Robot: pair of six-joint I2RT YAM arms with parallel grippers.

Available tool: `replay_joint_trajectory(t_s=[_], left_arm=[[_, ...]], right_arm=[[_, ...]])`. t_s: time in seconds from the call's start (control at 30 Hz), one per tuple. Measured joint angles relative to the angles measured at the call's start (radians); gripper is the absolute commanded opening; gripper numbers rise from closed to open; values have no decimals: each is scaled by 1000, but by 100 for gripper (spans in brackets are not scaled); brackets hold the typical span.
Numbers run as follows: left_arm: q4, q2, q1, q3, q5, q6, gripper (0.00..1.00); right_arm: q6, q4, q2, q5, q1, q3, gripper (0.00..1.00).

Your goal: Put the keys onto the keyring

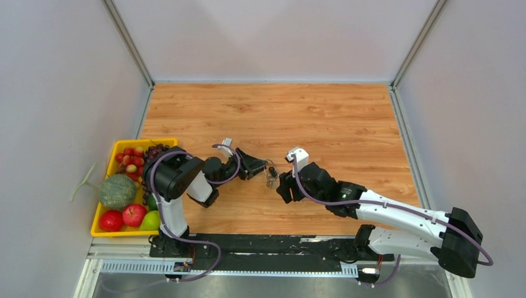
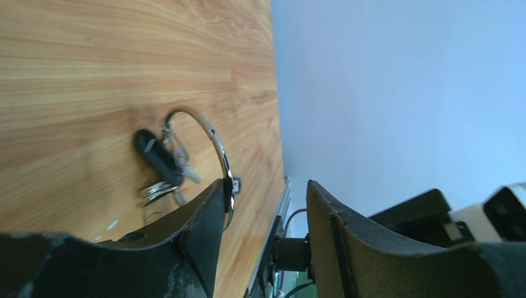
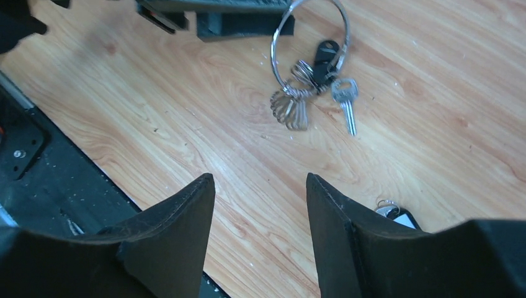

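Note:
The keyring (image 2: pixel 215 138) is a thin silver wire ring hanging above the wooden table (image 2: pixel 93 56), hooked over one finger of my left gripper (image 2: pixel 265 194). That gripper is open, with nothing pinched between its fingers. On the keyring (image 3: pixel 276 43) hang one black-headed key (image 3: pixel 324 54), a plain silver key (image 3: pixel 347 102) and a bunch of small rings (image 3: pixel 290 104). A second black-headed key (image 3: pixel 401 216) lies loose on the wood, half hidden behind a finger of my right gripper (image 3: pixel 260 181). My right gripper is open and empty, just short of the keyring (image 1: pixel 271 176).
A yellow tray (image 1: pixel 162 142) of fruit stands at the table's left edge, with a green melon (image 1: pixel 117 191) hanging over its side. Grey walls close in the table on three sides. The black base rail (image 1: pixel 273 243) runs along the near edge.

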Motion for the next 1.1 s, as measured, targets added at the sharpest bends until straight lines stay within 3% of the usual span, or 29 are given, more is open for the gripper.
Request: replay_joint_trajectory(t_s=[0.27,0.47,0.73,0.9,1.1], left_arm=[[-12,-146,0,0,48,9,60],[-158,-297,0,3,59,88,61],[-272,-253,-5,32,68,145,59],[-504,-271,-9,92,29,262,61],[-998,-459,-9,220,-116,510,64]], right_arm=[[45,0,116,15,-10,0,56],[54,3,152,14,-26,0,57],[54,5,167,15,-27,0,60],[54,3,139,23,-31,0,61],[54,2,120,39,-33,0,62]])
